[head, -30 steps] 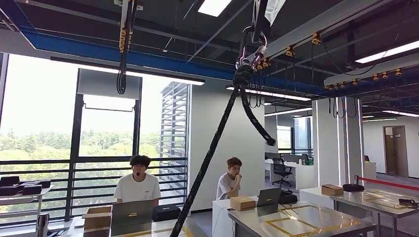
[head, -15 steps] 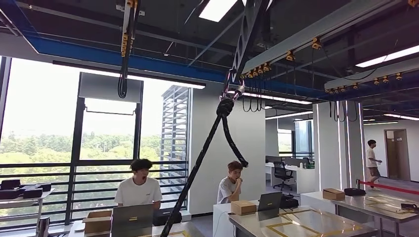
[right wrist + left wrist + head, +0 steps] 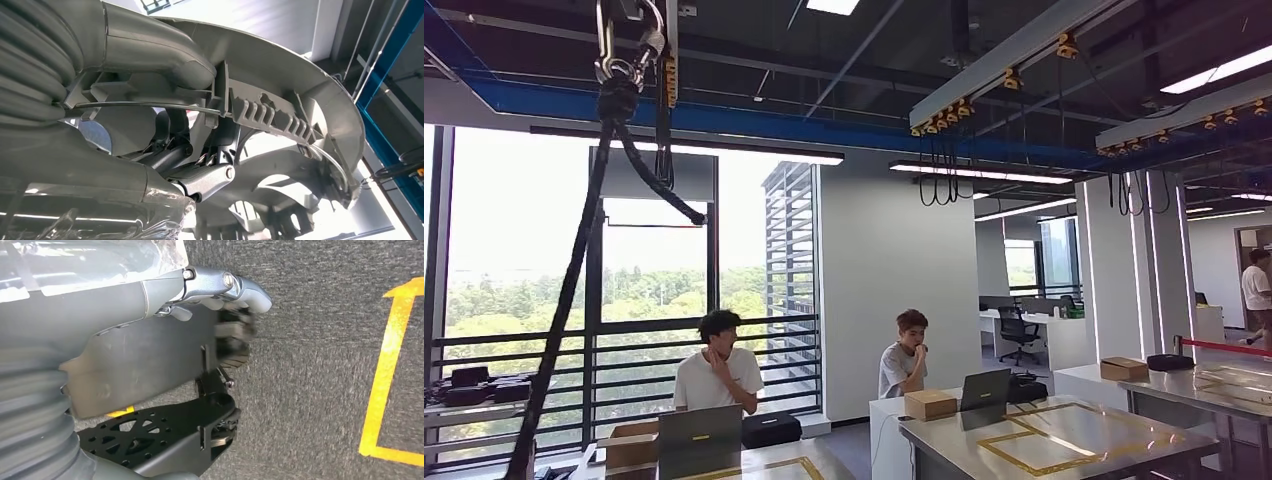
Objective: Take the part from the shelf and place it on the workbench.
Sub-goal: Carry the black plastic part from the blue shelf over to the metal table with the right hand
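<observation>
From the head view, two people (image 3: 719, 365) are seen at laptops behind a steel desk (image 3: 1044, 440), and a black rope (image 3: 564, 290) hangs down. By the left wrist, the left hand (image 3: 220, 315) is hung over the grey floor (image 3: 320, 365), fingers curled in on nothing, probably resting. By the right wrist, the grey part (image 3: 290, 120) is held by the right hand (image 3: 200, 170), likely for carrying.

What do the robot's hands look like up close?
The left hand has a thick shiny grey thumb and matching fingers. Behind it sits a grey ribbed cover, bendy like a hose, with crinkly clear plastic wrap beside it. The right hand looks alike: grey ribbed cover, smooth grey thumb, dark metal parts with small bolts.
</observation>
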